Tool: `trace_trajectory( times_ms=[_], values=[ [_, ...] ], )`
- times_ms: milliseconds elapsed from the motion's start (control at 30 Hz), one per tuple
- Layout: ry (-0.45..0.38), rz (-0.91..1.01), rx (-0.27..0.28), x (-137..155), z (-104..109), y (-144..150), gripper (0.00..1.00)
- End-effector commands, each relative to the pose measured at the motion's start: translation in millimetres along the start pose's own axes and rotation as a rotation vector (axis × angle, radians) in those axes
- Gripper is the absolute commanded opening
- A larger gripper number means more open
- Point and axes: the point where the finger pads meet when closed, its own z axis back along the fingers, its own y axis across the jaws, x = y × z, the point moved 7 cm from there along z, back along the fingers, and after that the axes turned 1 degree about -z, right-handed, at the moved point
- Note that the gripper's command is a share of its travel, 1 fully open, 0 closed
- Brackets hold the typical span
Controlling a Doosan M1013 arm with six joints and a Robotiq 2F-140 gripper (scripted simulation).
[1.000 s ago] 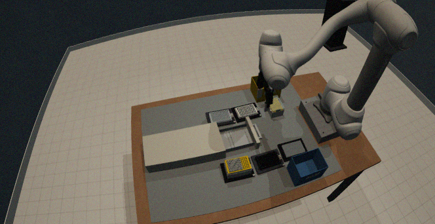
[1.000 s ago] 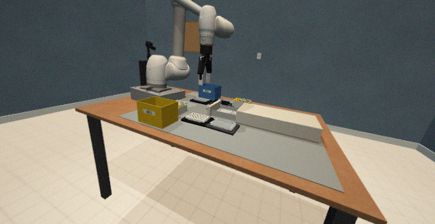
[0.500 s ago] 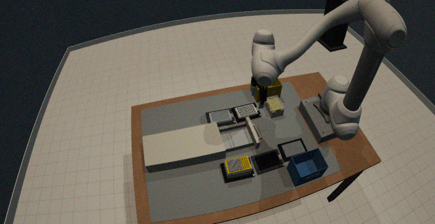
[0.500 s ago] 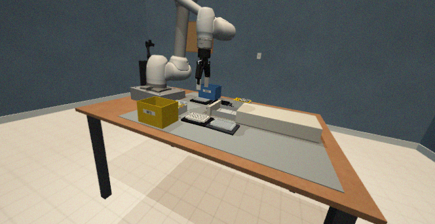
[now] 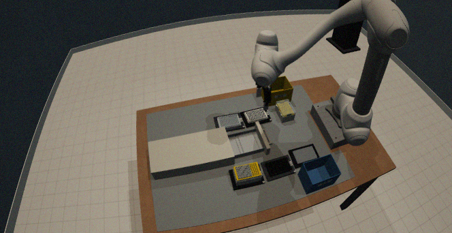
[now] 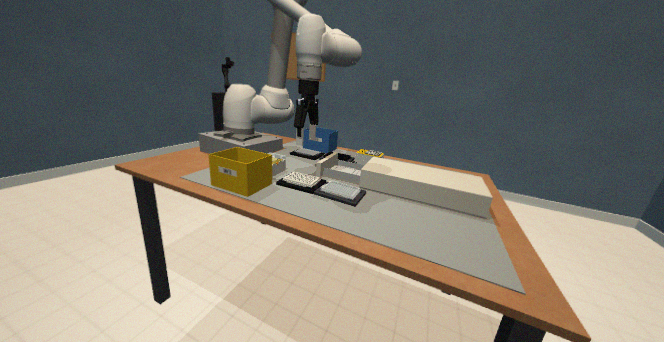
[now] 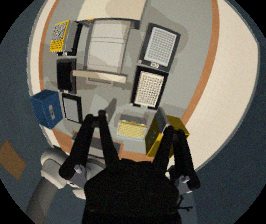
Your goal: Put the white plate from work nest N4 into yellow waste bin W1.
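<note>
A white well plate (image 5: pixel 256 115) lies in a black nest at the back of the grey mat; it also shows in the exterior view (image 6: pixel 301 179) and the wrist view (image 7: pixel 149 87). I cannot read which nest is N4. The yellow bin W1 (image 5: pixel 280 90) stands upright to its right, also seen from the side (image 6: pixel 240 170) and in the wrist view (image 7: pixel 172 128). My gripper (image 5: pixel 266 105) (image 6: pixel 306 130) hangs well above the bench between the bin and the white plate, pointing down. Its fingers stand open with nothing between them.
A pale grey plate (image 5: pixel 229 120) sits left of the white one. A cream plate (image 5: pixel 285 109) lies by the yellow bin. A long beige box (image 5: pixel 190 152), a yellow plate (image 5: pixel 247 172), a black plate (image 5: pixel 278 166), an empty nest (image 5: pixel 303 153) and a blue bin (image 5: pixel 320 173) stand nearer the front.
</note>
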Motion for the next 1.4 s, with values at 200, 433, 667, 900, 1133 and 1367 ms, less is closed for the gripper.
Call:
trace_trajectory(
  times_ms=[200,433,667,900,1133,1367],
  values=[
    [0.0,0.0,0.0,-6.4,-11.3,24.0,0.7],
    [0.0,0.0,0.0,-10.9,-19.4,41.1,0.7],
    [0.0,0.0,0.0,-10.9,-20.7,41.1,0.7],
    [0.0,0.0,0.0,-10.9,-27.4,41.1,0.7],
    [0.0,0.0,0.0,-10.9,-36.7,41.1,0.7],
    [0.0,0.0,0.0,-10.9,-43.4,41.1,0.7]
  ],
)
